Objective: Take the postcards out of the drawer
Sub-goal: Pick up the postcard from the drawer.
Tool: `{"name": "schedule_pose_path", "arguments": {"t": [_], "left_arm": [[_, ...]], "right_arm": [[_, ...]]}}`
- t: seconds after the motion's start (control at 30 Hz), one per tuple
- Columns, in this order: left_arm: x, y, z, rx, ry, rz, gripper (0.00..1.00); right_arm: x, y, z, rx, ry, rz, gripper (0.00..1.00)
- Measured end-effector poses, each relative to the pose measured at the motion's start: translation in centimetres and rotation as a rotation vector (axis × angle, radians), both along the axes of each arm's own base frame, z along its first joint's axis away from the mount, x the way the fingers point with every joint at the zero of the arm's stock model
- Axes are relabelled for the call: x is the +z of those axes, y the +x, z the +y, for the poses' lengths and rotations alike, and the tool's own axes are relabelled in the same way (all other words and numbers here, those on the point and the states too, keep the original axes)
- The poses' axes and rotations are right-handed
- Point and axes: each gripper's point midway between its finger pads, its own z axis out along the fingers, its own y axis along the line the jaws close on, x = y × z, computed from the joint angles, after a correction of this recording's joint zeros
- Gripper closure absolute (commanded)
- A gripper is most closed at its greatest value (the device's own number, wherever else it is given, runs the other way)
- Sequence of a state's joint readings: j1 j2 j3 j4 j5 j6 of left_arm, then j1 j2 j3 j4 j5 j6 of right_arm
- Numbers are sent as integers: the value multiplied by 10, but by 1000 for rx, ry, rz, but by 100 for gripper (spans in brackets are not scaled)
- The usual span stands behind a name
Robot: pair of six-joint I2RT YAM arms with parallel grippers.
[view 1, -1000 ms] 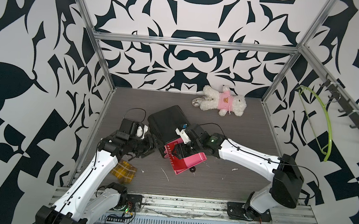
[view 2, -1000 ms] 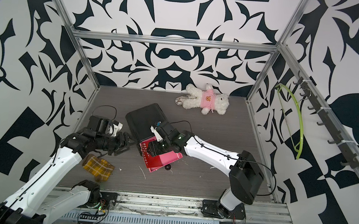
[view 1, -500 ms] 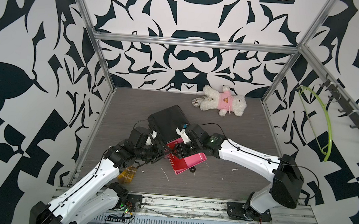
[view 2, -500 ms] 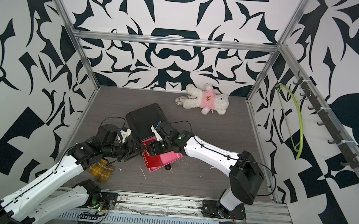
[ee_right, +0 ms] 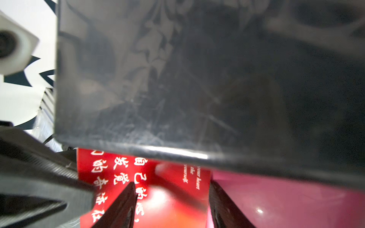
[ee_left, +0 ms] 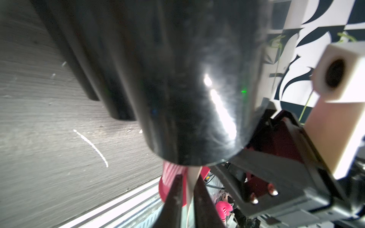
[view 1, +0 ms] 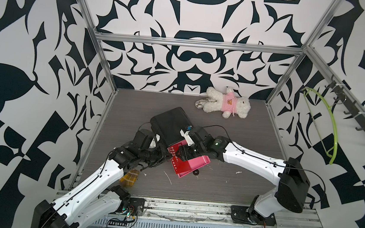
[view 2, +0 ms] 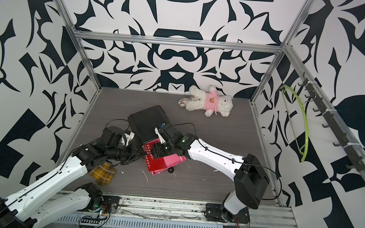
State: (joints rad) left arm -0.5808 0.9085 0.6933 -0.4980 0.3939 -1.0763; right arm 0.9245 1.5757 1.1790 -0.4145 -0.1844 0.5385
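Observation:
A red postcard (view 1: 180, 163) (view 2: 158, 163) with white characters lies on top in the pink drawer (view 1: 198, 162) (view 2: 174, 160), which is pulled out of a black box (view 1: 171, 127). My left gripper (view 1: 167, 156) (view 2: 142, 155) is at the card's left edge. In the left wrist view the left gripper (ee_left: 189, 176) is shut on a thin postcard (ee_left: 192, 171) seen edge-on. My right gripper (view 1: 183, 154) (ee_right: 171, 184) hangs open just over the red postcard (ee_right: 158, 197), one finger on each side. Any cards underneath are hidden.
A white teddy bear in a pink shirt (view 1: 225, 102) lies at the back. A yellow plaid cloth (view 1: 129, 177) sits under my left arm. The drawer's black knob (view 1: 195, 172) faces the front. A green hanger (view 1: 331, 129) hangs on the right wall.
My left arm swung right from beside the box to the drawer's left edge, and its jaws closed on the postcard. The right arm stayed where it was, open.

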Motion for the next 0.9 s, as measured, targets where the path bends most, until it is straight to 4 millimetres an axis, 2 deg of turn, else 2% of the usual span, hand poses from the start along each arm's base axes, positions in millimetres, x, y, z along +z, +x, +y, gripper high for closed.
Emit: {"name": "schedule_pose_path", "arguments": {"t": [0.2, 0.3, 0.47, 0.63, 0.77, 0.9], "left_arm": [[-2, -1, -6, -21, -7, 10, 94], [-2, -1, -7, -26, -9, 8, 100], [-1, -1, -8, -28, -8, 8, 100], [0, -1, -11, -38, -10, 18, 100], [3, 0, -16, -56, -17, 31, 100], [23, 8, -23, -62, -49, -13, 100]], "right_arm": [[-1, 6, -6, -20, -25, -32, 38], [-1, 7, -7, -22, -30, -41, 38], [-2, 7, -11, -24, -45, -49, 36], [-4, 10, -30, -53, -108, -58, 33], [16, 18, -55, -103, -112, -91, 33], [44, 24, -76, -145, -89, -151, 33]]}}
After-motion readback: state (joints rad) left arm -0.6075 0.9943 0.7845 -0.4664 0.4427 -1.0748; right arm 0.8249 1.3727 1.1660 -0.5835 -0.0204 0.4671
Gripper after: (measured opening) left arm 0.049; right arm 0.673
